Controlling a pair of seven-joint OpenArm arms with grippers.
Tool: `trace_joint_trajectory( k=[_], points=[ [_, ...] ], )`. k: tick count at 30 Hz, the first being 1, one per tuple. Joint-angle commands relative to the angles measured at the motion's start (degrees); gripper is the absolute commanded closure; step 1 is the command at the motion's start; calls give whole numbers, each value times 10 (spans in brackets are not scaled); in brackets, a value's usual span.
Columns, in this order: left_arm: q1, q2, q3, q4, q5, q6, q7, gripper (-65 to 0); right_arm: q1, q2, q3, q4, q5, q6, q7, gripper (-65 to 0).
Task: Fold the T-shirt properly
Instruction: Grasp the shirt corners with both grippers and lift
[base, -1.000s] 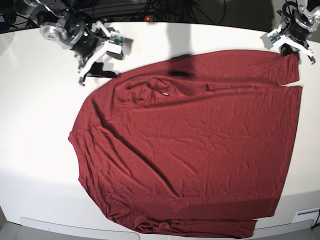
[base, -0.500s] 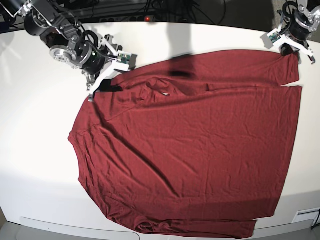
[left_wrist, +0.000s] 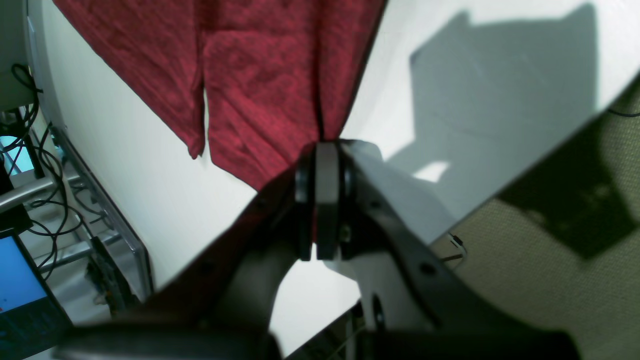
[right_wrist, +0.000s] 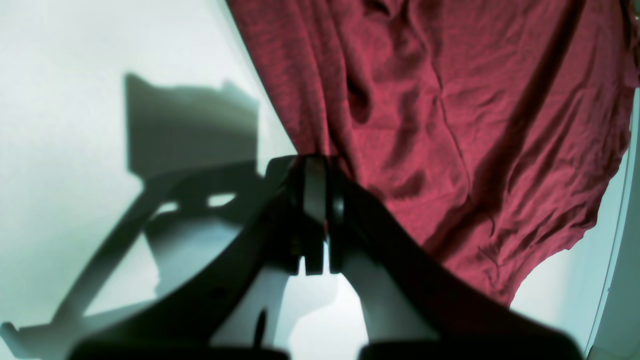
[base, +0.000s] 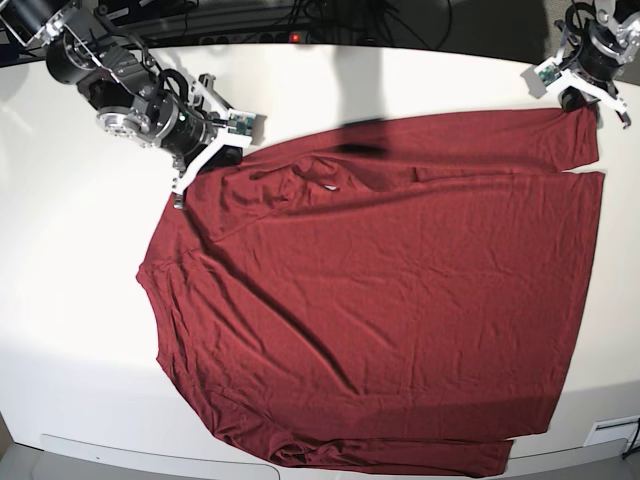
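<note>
1. The shirt (base: 380, 290) lies spread flat on the white table (base: 70, 300).
2. My right gripper (base: 222, 158) is clamped on its far-left edge — fabric pinched.
3. My left gripper (base: 578, 100) grips the far-right sleeve corner — fingers closed.

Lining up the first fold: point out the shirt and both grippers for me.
shirt (base: 400, 290), base view, middle of the spread cloth.
right gripper (right_wrist: 315, 172), right wrist view, fingertips shut on the shirt's edge.
left gripper (left_wrist: 320, 155), left wrist view, fingertips pinching the cloth.

The T-shirt (base: 400, 280) is thin, matt, wrinkly cloth; the table (base: 70, 300) looks smooth, perhaps faintly glossy.
</note>
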Motion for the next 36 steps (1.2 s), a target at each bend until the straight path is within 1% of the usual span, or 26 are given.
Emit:
trace_joint_trajectory(
  k=[1, 3, 6, 11, 15, 16, 19, 20, 23, 26, 31, 33, 36],
  points=[
    [10, -3, 1, -7, 4, -33, 21, 0, 3, 8, 3, 4, -1, 4, -5, 0],
    [10, -3, 1, -3, -17, -33, 24, 0, 3, 10, 3, 5, 14, -10, -4, 0],
    [12, -3, 0, 18, -60, -33, 31, 0, 3, 22, 8, 21, 63, -31, -4, 0],
    [21, -3, -6, 81, -100, -33, 47, 0, 3, 44, 52, 64, 122, -31, -16, 0],
    [18, -3, -21, 123, -132, -31, 46, 0, 3, 46, 97, 72, 164, -31, -19, 0],
    [16, -3, -24, 130, -132, -23, 46, 0, 3, 46, 104, 72, 169, -31, -19, 0],
    [5, -3, -27, 137, -132, 31, 44, 0, 5, 45, 109, 72, 169, -31, -17, 0],
    [-3, -3, -27, 137, -132, 40, 44, 0, 5, 43, 109, 72, 169, -38, -17, 0],
    [-29, -3, -27, 137, -145, 43, 48, 0, 9, 28, 109, 72, 169, -67, -20, 0],
    [-60, -3, -27, 137, -164, 43, 62, 0, 23, 6, 109, 72, 169, -84, -33, 0],
    [-112, -5, -27, 137, -177, 43, 76, 0, 59, -36, 109, 71, 168, -84, -55, 0],
    [-127, -15, -27, 137, -188, 43, 76, 0, 74, -50, 109, 71, 168, -84, -63, 0],
    [-145, -38, -27, 136, -204, 43, 76, 0, 92, -63, 109, 68, 168, -84, -71, 0]
  ],
)
